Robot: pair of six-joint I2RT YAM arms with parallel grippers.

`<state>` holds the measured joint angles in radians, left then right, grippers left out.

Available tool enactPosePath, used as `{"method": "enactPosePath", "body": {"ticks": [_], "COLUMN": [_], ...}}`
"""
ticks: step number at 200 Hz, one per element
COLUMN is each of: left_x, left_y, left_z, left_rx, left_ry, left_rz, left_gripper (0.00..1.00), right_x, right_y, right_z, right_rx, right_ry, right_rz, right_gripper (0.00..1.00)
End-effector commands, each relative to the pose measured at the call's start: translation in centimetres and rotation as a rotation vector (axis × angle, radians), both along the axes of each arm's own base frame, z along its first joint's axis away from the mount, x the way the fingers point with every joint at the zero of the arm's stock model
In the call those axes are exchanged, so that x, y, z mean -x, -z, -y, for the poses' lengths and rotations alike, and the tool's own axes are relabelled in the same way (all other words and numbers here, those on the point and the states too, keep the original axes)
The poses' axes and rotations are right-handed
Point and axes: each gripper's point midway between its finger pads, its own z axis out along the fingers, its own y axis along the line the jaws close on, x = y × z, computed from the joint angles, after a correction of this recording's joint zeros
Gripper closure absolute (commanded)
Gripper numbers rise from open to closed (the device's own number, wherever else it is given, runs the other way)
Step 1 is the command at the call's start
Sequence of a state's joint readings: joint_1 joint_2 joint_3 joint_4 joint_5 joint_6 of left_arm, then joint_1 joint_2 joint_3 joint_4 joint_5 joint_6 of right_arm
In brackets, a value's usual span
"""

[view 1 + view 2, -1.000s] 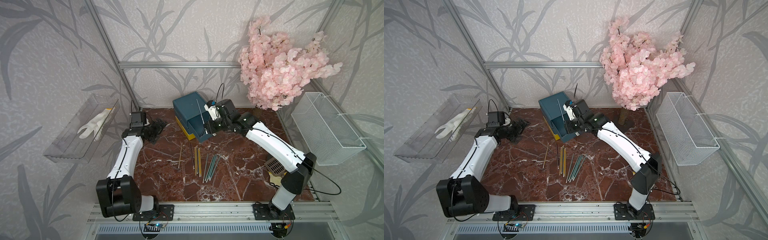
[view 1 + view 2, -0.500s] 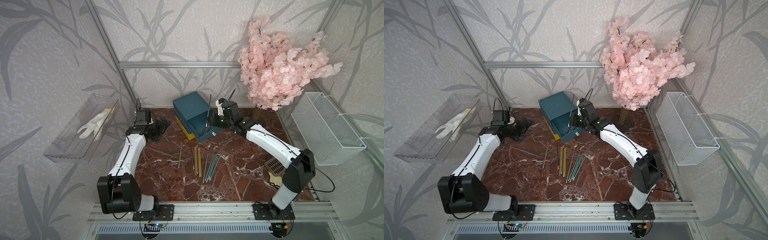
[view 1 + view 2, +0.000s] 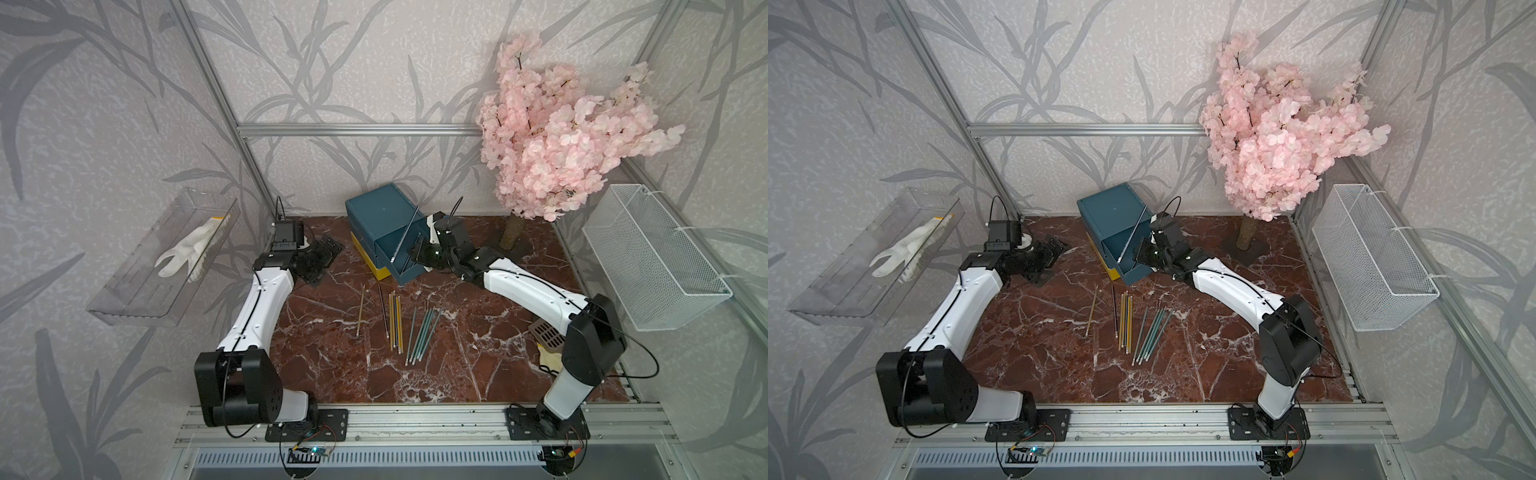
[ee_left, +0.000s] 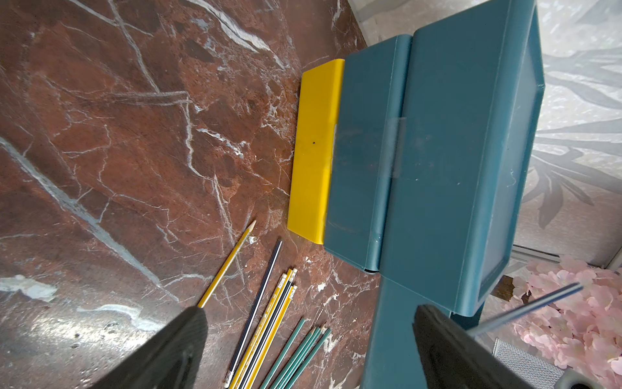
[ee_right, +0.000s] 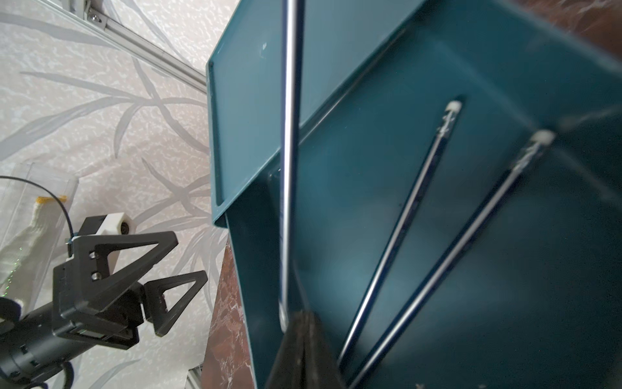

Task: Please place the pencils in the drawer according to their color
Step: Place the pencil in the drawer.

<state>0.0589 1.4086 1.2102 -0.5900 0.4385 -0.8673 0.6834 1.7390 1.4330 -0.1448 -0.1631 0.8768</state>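
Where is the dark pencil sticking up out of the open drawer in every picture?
Top views: in both, the dark pencil slants up from the open tier of the teal drawer box, at the table's back.
Left wrist: a blurry blue bar before the pink flowers.
Right wrist: a long streak crossing the box top.
Shared landmark: the teal drawer box, in all four.

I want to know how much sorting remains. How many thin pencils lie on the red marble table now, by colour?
Yellow pencils: 5, one apart, four bundled
Teal-green pencils: 5
Dark navy pencil: 1
Total: 11
Not counted: the held navy pencil in the right gripper.
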Motion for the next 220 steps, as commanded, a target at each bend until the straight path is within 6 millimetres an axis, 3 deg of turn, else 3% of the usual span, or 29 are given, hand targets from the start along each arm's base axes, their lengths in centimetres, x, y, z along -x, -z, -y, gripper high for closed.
{"method": "enactPosePath", "body": {"ticks": [1, 21, 31, 82, 86, 95, 139, 178, 220], "left_x": [-0.7, -0.7, -0.8, -0.7, -0.7, -0.6, 0.4, 2.8, 6.5], "left_y": [-0.8, -0.7, -0.7, -0.9, -0.9, -0.9, -0.8, 0.5, 4.3], "left_z": [0.0, 0.0, 0.0, 0.0, 0.0, -0.1, -0.1, 0.5, 3.2], "left_rx": [-0.008, -0.007, -0.007, -0.019, -0.021, -0.027, -0.073, -0.141, -0.226], "left_ry": [-0.005, -0.004, -0.003, 0.004, 0.006, 0.008, 0.036, 0.081, 0.153], "left_rz": [0.025, 0.023, 0.025, 0.034, 0.034, 0.035, 0.038, 0.005, -0.082], "left_gripper": [0.0, 0.0, 0.0, 0.0, 0.0, 0.0, 0.0, 0.0, 0.0], "right_x": [0.2, 0.5, 0.6, 0.6, 1.0, 1.1, 1.7, 3.7, 7.3], "right_y": [-0.6, -0.9, -1.3, -4.6, -6.2, -7.3, -10.6, -9.3, -3.8], "right_z": [-1.6, -2.0, -2.0, -1.1, -0.7, -0.2, 3.4, 6.2, 8.8], "right_rx": [-0.042, -0.045, -0.05, -0.047, -0.062, -0.067, -0.047, 0.01, 0.076], "right_ry": [-0.026, -0.036, -0.035, -0.031, -0.031, -0.029, 0.011, 0.03, 0.022], "right_rz": [-0.005, -0.003, 0.004, 0.076, 0.101, 0.121, 0.182, 0.163, 0.078], "right_gripper": [0.94, 0.69, 0.63, 0.5, 0.49, 0.47, 0.4, 0.38, 0.37]}}
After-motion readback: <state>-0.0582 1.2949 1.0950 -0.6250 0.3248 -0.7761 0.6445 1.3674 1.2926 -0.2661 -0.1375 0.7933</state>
